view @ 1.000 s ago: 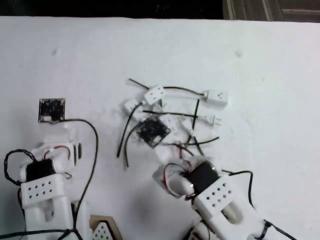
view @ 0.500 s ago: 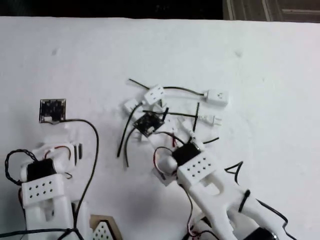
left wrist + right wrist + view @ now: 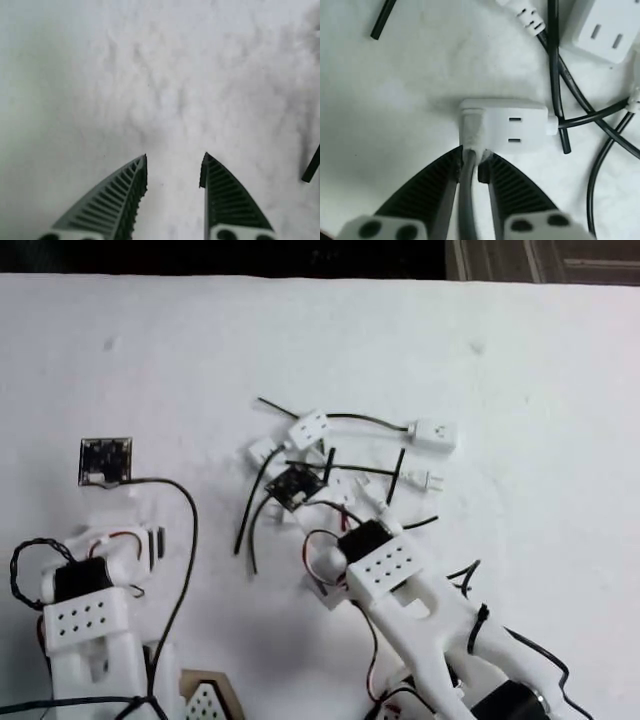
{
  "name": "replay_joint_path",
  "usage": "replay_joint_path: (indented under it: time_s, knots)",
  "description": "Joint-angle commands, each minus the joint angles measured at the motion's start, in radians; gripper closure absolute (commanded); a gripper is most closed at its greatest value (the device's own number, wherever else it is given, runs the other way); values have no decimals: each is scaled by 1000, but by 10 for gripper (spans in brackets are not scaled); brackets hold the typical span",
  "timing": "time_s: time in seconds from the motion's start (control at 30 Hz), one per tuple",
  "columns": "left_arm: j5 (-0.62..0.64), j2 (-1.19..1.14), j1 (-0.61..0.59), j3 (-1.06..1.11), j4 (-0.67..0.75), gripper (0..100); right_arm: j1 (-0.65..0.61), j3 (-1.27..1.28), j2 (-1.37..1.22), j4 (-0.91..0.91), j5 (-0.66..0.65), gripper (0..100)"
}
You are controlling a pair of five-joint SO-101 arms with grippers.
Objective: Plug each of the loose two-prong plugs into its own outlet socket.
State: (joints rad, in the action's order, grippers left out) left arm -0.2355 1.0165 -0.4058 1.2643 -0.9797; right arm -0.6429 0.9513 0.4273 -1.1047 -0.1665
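My right claw (image 3: 472, 156) is clenched on the neck of a white plug, just where the grey cord (image 3: 466, 200) enters it, at the end of a white outlet socket (image 3: 505, 125). That socket lies flat on the bench (image 3: 395, 90) with its two slots facing up. A second socket (image 3: 602, 32) sits near it, and black cables (image 3: 554, 75) run between the two. From above I see a loose two-prong plug (image 3: 425, 479) lying at the edge of the cable tangle, unplugged. My left claw (image 3: 175, 155) is released, fingers apart, hanging over bare bench.
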Motion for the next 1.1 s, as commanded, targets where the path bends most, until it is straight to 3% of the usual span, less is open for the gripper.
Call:
replay_joint_path:
  time_s: [0.0,0.13,0.47,0.67,1.07]
  knots:
    - [-8,21,-5,-5,15,815,-2,-23,5,25,3,923]
    - [-8,21,-4,-3,15,815,-2,-25,76,-15,5,852]
    - [-8,21,-4,-3,15,815,-73,-25,214,-107,6,801]
    - [-8,21,-4,-3,17,815,-28,-18,214,-128,-11,726]
    - [-8,21,-2,-3,17,815,38,6,214,-131,-516,724]
